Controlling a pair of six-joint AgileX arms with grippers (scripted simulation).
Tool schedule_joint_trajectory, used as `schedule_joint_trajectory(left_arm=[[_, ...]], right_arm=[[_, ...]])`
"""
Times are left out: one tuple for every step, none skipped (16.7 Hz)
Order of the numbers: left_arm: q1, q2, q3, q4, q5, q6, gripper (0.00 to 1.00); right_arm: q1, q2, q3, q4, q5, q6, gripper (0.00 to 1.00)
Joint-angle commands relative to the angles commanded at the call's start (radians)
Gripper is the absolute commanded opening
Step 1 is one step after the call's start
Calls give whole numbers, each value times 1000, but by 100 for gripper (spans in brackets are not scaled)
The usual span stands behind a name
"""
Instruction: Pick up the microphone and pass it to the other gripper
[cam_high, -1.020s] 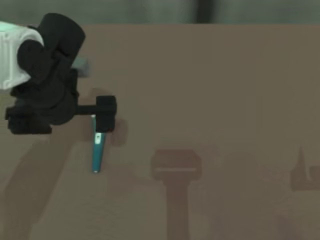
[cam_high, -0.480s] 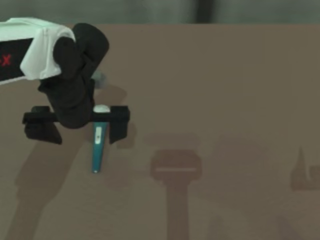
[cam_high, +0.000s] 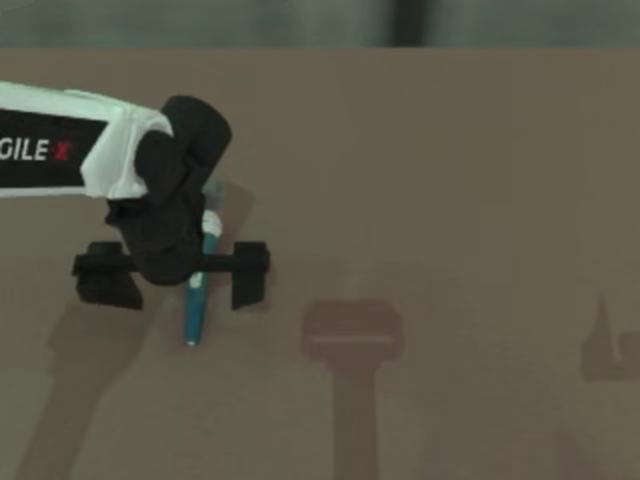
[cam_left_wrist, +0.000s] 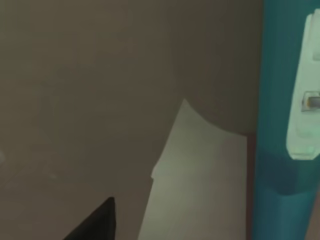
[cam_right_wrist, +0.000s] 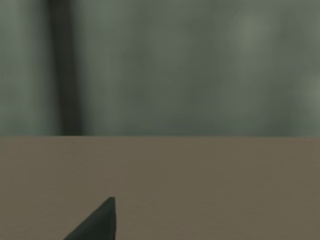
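Observation:
The microphone (cam_high: 195, 312) lies flat on the brown table (cam_high: 450, 180), left of centre. Its teal handle points toward the front edge, and its pale head (cam_high: 211, 222) peeks out beside the wrist. My left gripper (cam_high: 178, 282) hangs right above it, open wide, with one black finger on each side of the handle and apart from it. In the left wrist view the teal handle (cam_left_wrist: 280, 160) with its white label (cam_left_wrist: 306, 90) fills one side, and one fingertip (cam_left_wrist: 102, 222) shows. My right gripper is outside the top view; the right wrist view shows one fingertip (cam_right_wrist: 104, 220) above bare table.
Dark shadows of the arms fall on the table at the middle front (cam_high: 352, 340) and the right edge (cam_high: 605, 355). A blurred grey wall (cam_right_wrist: 200, 65) stands beyond the table's far edge.
My left arm has swung right and toward the front, bringing the open gripper from beside the microphone's head to straddle its handle. The microphone has not moved.

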Motion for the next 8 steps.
schedule_joint_trajectory(left_arm=[[1,28,-17,47,0,2,100],[2,53,-32,86,1,3,100],[3,73,-43,116,1,4,100],[3,87,-51,134,1,5,100],[4,94,-54,142,1,5,100],[4,94,-54,142,1,5,100],[4,94,-54,142,1,5,100],[4,94,-54,142,1,5,100]], right_arm=[[0,0,0,0,0,0,100],[0,0,0,0,0,0,100],[0,0,0,0,0,0,100],[0,0,0,0,0,0,100],[0,0,0,0,0,0,100],[0,0,0,0,0,0,100],[0,0,0,0,0,0,100],[0,0,0,0,0,0,100]])
